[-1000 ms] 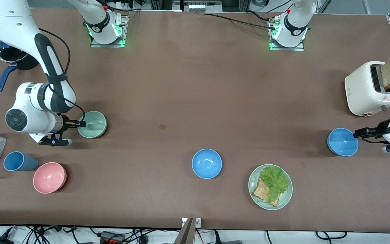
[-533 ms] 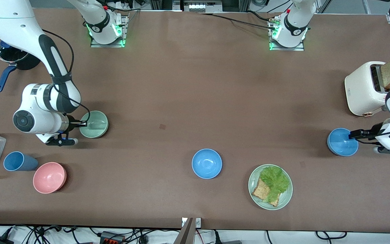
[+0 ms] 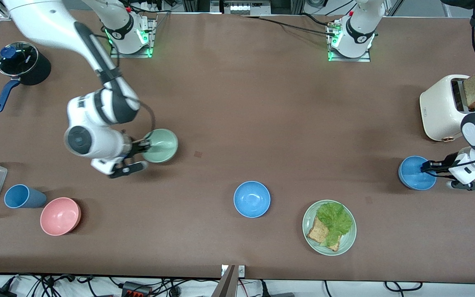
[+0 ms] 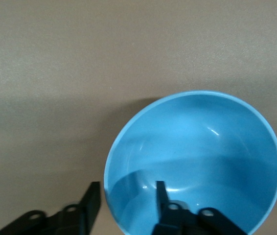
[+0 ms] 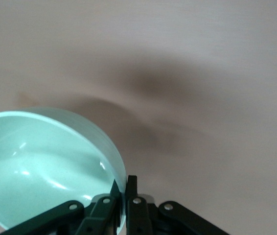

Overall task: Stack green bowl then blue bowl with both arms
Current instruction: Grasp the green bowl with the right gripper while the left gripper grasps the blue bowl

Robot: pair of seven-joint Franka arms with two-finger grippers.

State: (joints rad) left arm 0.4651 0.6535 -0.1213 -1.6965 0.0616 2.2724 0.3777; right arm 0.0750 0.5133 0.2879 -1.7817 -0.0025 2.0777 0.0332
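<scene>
Green bowl point(image 3: 161, 145) rim between right jaws.

The green bowl point(image 3: 161, 145) hangs over the table point(image 3: 237, 103) toward the right arm's end. Two blue bowls: one point(image 3: 252, 199) mid-table near the front edge, beside the plate point(image 3: 346, 243); the other point(image 3: 415, 173) near the left arm's end, nearer the front than the toaster point(image 3: 443, 108).

Brown table point(image 3: 237, 103): toaster point(image 3: 443, 108), pot point(image 3: 23, 64), plate point(image 3: 346, 241), pink bowl point(image 3: 60, 215), cup point(image 3: 24, 196), centre blue bowl point(image 3: 252, 199).
</scene>
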